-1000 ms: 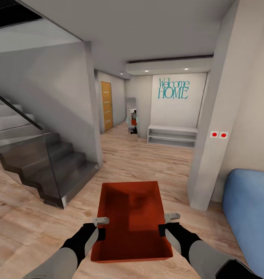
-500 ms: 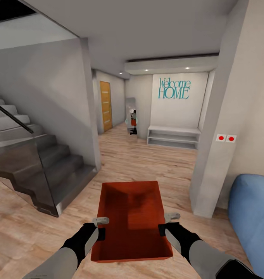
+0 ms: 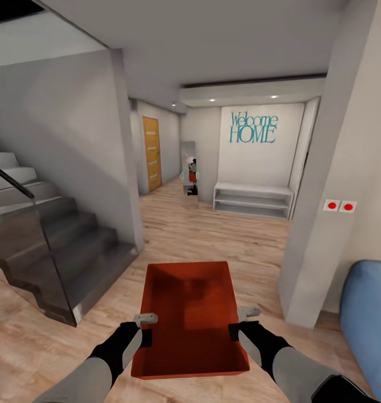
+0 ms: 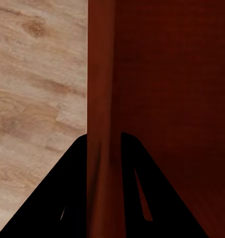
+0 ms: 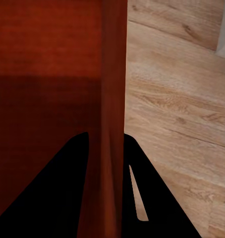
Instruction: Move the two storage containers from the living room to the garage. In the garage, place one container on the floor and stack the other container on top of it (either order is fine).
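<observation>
We carry one orange-red container (image 3: 189,319) low in front over living-rm wood floor (image 3: 212,235), left gripper (image 3: 146,327) & right gripper (image 3: 241,322) each clamped on a side wall; risk: clipping the pillar (image 3: 319,224) or stairs (image 3: 61,252) could jar it loose.

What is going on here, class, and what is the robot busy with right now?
The robot is carrying one orange-red storage container in front of it, over a light wood floor. The left end effector is shut on one long wall and the right end effector on the opposite wall; each wrist view shows a wall pinched between the fingers. The container looks empty. A staircase is to the left, a blue sofa to the right, and a hallway with a Welcome HOME sign lies ahead.
</observation>
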Motion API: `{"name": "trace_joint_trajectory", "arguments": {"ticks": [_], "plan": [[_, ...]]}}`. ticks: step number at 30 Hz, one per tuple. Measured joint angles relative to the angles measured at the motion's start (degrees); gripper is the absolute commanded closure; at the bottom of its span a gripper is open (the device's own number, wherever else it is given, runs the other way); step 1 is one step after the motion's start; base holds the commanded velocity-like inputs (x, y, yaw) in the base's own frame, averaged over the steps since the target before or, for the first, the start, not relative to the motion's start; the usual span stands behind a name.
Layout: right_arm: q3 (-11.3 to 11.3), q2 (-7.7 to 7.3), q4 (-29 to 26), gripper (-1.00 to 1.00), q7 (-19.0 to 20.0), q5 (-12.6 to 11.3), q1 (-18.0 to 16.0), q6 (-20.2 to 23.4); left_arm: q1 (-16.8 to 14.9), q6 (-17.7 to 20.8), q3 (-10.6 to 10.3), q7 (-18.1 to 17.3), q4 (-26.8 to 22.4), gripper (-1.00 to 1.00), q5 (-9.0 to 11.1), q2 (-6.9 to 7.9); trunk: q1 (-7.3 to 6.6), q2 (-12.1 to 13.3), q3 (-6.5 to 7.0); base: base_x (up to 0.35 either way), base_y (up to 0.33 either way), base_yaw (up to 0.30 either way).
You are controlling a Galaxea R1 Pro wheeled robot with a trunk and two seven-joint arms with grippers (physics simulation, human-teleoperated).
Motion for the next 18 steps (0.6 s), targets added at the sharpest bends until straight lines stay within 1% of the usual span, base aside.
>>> {"name": "trace_joint_trajectory", "arguments": {"ticks": [18], "plan": [[0.0,0.0,0.0,1.0,0.0,0.0,0.0,0.0,0.0,0.0,0.0,0.0,0.0,1.0,0.0,0.0,0.0,0.0,0.0,0.322,0.0,0.0]]}}
